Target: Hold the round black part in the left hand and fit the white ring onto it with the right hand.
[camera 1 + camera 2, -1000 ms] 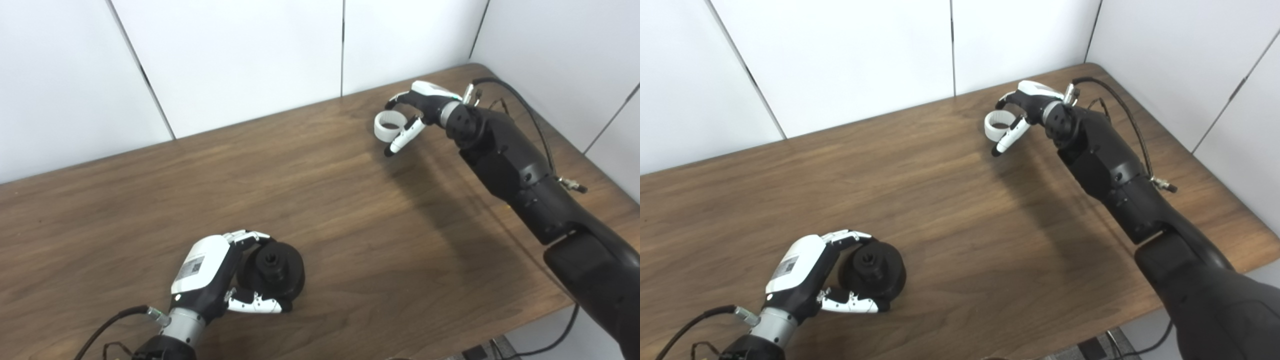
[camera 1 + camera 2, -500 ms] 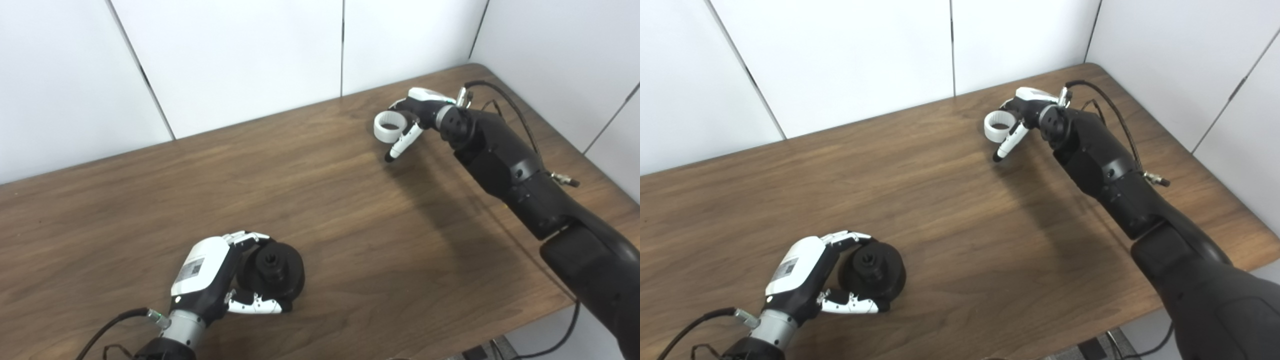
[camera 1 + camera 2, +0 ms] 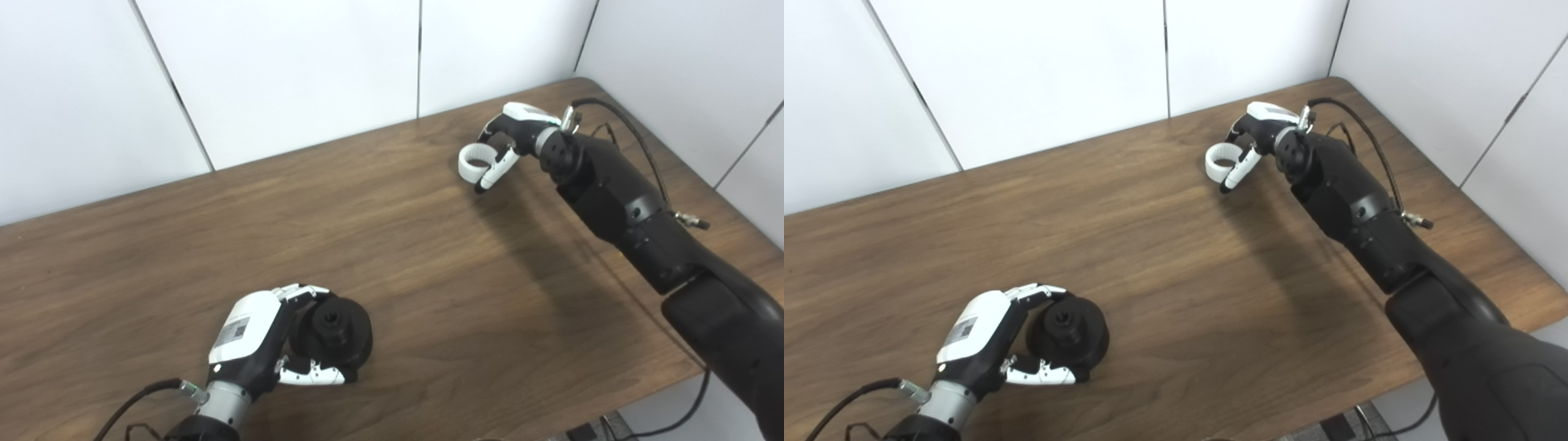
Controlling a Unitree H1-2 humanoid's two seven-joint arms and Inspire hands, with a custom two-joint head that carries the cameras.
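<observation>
Left hand: the white-and-black left hand (image 3: 260, 346) lies low at the near left of the brown wood-grain worktop (image 3: 392, 257), fingers curled over the far side and thumb along the near side of the round black stepped part with a small central hole (image 3: 334, 331), so it is clamped on that part.

Black part: it appears to sit on the worktop inside the grip, not raised (no gap under it is visible), with its holed face turned upward.

Right hand: the right hand (image 3: 505, 141) reaches far across toward the back right of the worktop, its fingers closed on the white plastic ring (image 3: 474, 164); the thumb lies against the ring's near right edge.

White ring: it sits at the fingertips, to the left of the palm, its opening facing roughly upward; whether it is clear of the worktop or brushing it cannot be told.

Done so far: both pieces are in their proper hands, judging by how they are gripped.

Left to do: the ring and the black part are well apart, at opposite ends of the worktop, so the carry across, the lining-up over the part's raised centre and the fitting itself all remain (probably the bulk of the job).
</observation>
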